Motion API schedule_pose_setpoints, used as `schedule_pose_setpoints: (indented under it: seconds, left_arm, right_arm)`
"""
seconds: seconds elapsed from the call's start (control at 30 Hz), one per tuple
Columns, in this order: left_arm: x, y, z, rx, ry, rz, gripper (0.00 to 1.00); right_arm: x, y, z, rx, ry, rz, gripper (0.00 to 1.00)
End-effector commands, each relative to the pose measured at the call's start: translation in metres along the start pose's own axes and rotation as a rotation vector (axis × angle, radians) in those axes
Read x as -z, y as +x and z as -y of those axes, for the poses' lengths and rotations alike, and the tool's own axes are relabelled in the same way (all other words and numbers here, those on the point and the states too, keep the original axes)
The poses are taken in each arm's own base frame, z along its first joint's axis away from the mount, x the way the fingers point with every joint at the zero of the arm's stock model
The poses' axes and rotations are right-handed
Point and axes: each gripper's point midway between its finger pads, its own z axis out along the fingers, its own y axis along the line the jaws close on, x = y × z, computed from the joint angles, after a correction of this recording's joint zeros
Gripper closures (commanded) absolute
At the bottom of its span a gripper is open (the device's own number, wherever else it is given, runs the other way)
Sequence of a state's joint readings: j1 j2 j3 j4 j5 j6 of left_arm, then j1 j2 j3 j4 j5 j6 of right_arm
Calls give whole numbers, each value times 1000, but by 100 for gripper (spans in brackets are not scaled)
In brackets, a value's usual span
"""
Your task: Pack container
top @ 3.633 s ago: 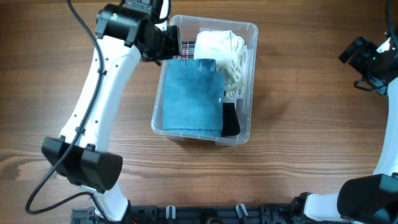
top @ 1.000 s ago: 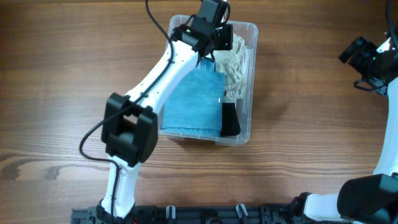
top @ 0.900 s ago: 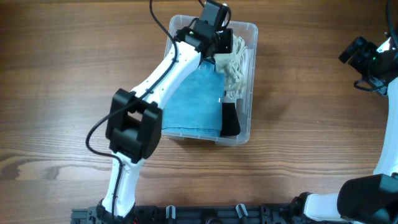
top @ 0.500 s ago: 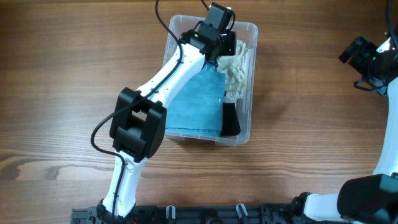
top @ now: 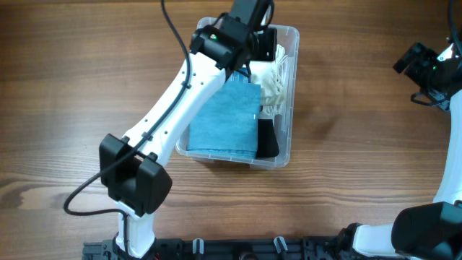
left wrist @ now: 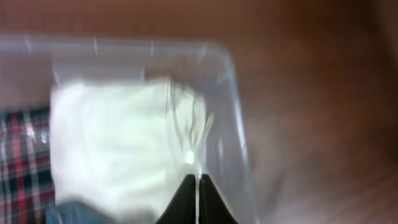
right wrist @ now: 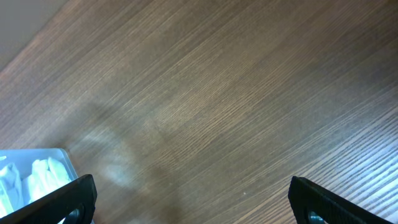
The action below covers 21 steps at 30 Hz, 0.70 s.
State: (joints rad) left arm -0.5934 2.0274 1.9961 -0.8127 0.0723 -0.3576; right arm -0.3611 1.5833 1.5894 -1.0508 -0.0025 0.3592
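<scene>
Container (top: 291, 108) sits upper centre of the overhead frame on the wood surface (top: 361, 159), long side running top to bottom. Inside: blue cloth (top: 224, 119) flat across the left and middle, black item (top: 267, 137) at the lower right beside it, cream stringy fabric (top: 276, 83) along the right wall, white folded cloth (left wrist: 118, 143) at the top end, and plaid cloth (left wrist: 22, 162) just left of the white one. Left arm reaches from bottom left up over the top end of the container. Left end effector (left wrist: 199, 186) is fully closed, tips together above the white cloth's right edge, nothing visible between them; cannot tell if it touches the cloth. Right end effector (right wrist: 193, 196) is at the far right edge of the overhead frame, well apart from the container, fingers spread wide and empty over bare surface.
</scene>
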Motion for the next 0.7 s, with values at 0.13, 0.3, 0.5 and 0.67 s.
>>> schedule_pose_setpoints:
  seconds: [0.13,0.3,0.5,0.67]
  left_arm:
    - [-43,68,6,-39,-56,-214,96]
    - [-78,101,-7,-20,-104,-316,96]
    - [-86,103,-17,-15,-149,-311,96]
    - [-52,55,-6,-31,-124,-163,96]
  right_arm:
    - [1,-4,0,-11,1,10,0]
    - [0,-4,0,-11,1,9,0]
    - [0,-4,0,-10,1,9,0]
    - [1,-4,0,-11,1,10,0]
